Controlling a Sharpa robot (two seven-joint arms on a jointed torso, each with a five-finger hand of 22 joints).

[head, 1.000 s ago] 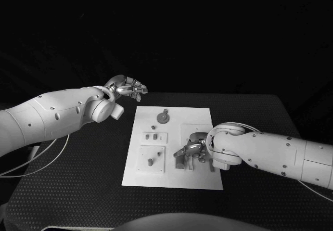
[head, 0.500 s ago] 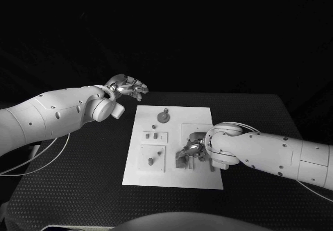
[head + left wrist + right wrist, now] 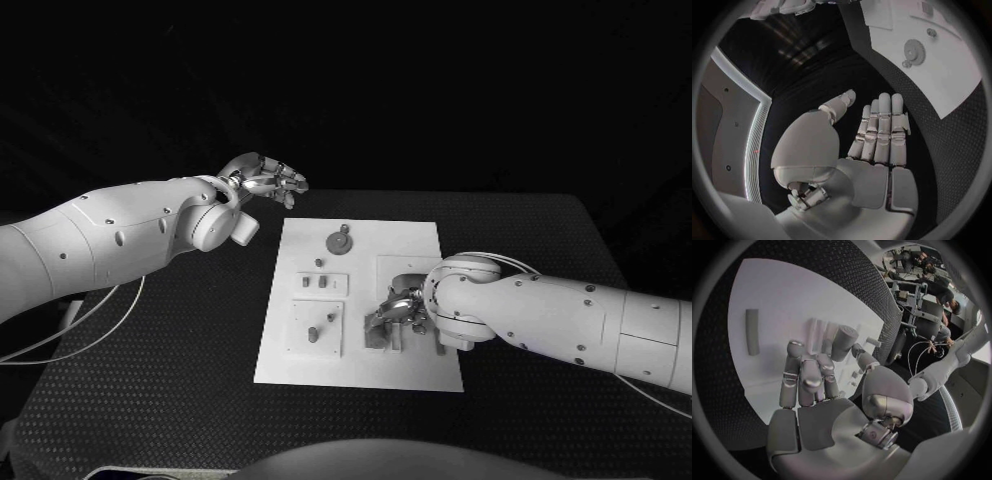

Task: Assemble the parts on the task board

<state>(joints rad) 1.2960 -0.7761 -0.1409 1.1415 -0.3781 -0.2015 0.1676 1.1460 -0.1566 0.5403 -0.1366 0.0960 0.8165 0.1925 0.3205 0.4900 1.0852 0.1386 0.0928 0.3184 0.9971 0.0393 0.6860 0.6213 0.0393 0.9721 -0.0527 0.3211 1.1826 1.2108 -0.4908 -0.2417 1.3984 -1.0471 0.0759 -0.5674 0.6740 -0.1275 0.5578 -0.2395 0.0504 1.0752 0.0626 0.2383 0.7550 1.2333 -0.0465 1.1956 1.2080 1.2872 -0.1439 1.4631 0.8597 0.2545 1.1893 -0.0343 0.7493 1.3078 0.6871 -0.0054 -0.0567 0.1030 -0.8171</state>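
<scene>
Two robot hands work at a black table (image 3: 159, 390) carrying the white task board (image 3: 411, 375). Right robot hand (image 3: 400, 312) is held above the board's near right part, its fingers (image 3: 803, 382) lying close together and flat toward the white surface, with a grey cylindrical part (image 3: 844, 342) standing just past the fingertips and touching them; whether the thumb and a finger actually pinch it cannot be told. Just beyond those fingers a narrow grey bar (image 3: 752, 331) lies flat on the board, apart from the hand. Left robot hand (image 3: 267, 182) is raised off the board beyond its far left corner, fingers (image 3: 882, 127) straight and side by side, the palm empty. Nearest that hand on the board is a round gear-like part (image 3: 339, 243), well apart from its fingertips. Small upright parts (image 3: 320, 283) sit in a recessed block between the two hands.
</scene>
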